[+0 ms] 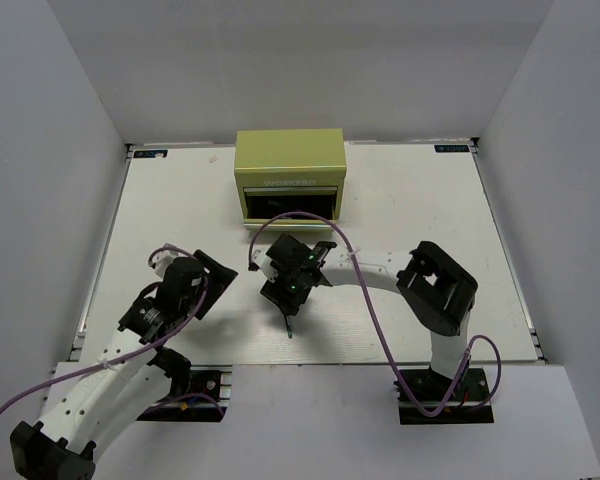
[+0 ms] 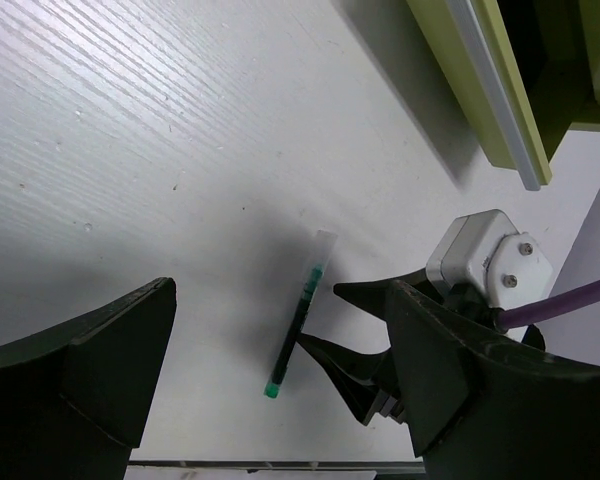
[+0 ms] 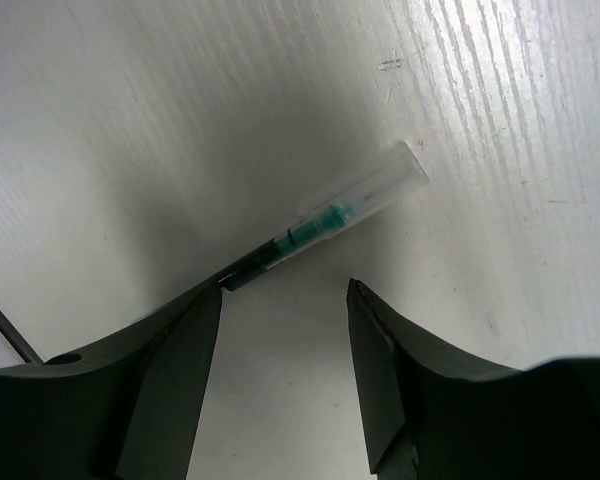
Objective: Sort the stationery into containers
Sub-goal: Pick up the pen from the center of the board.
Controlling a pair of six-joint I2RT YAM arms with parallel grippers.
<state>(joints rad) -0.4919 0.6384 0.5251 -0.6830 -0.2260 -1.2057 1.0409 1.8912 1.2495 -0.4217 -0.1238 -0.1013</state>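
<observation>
A teal-green pen [image 3: 320, 225] with a clear cap lies flat on the white table; it also shows in the left wrist view [image 2: 298, 320] and, partly, in the top view [image 1: 290, 330]. My right gripper [image 3: 285, 290] is open just above it, its left fingertip touching the pen's dark end; the gripper also shows in the top view [image 1: 287, 312]. My left gripper [image 1: 218, 272] is open and empty, a little to the left, facing the pen [image 2: 280, 400]. The olive tool chest [image 1: 290, 165] stands at the back, a front drawer [image 1: 288, 206] pulled out and dark inside. The other pens are out of view.
White walls close in the table on three sides. The right arm's purple cable [image 1: 365, 300] loops over the table between the chest and the arm's base. The chest's drawer edge [image 2: 495, 100] shows at the top right of the left wrist view.
</observation>
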